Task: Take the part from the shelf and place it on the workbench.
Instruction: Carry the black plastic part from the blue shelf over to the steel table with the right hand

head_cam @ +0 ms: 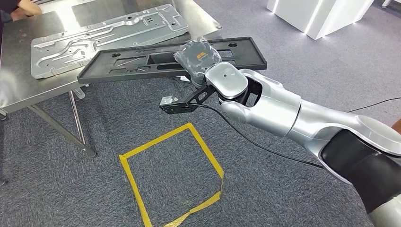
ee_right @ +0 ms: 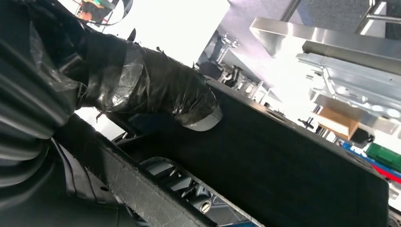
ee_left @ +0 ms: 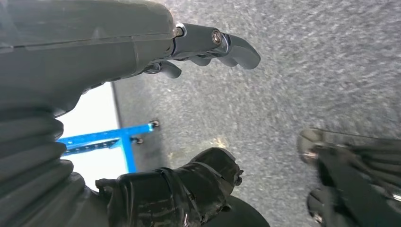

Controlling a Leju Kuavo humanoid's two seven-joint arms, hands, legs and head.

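Observation:
A long black plastic part point(head_cam: 161, 59) with several cut-outs is held level, its far end over the edge of the steel workbench point(head_cam: 19, 61). My right hand point(head_cam: 198, 56), wrapped in a clear cover, grips the part near its middle. In the right wrist view the taped thumb point(ee_right: 156, 90) presses on the black part point(ee_right: 283, 161). My left hand point(ee_left: 189, 118) hangs over the grey carpet with its fingers point(ee_left: 227, 45) apart and nothing in it.
A silver stamped metal panel point(head_cam: 104, 33) lies on the workbench behind the black part. A person's hand point(head_cam: 26, 8) rests at the bench's far left corner. Yellow tape point(head_cam: 170, 170) marks a square on the carpet. A white lit cabinet point(head_cam: 321, 14) stands at the far right.

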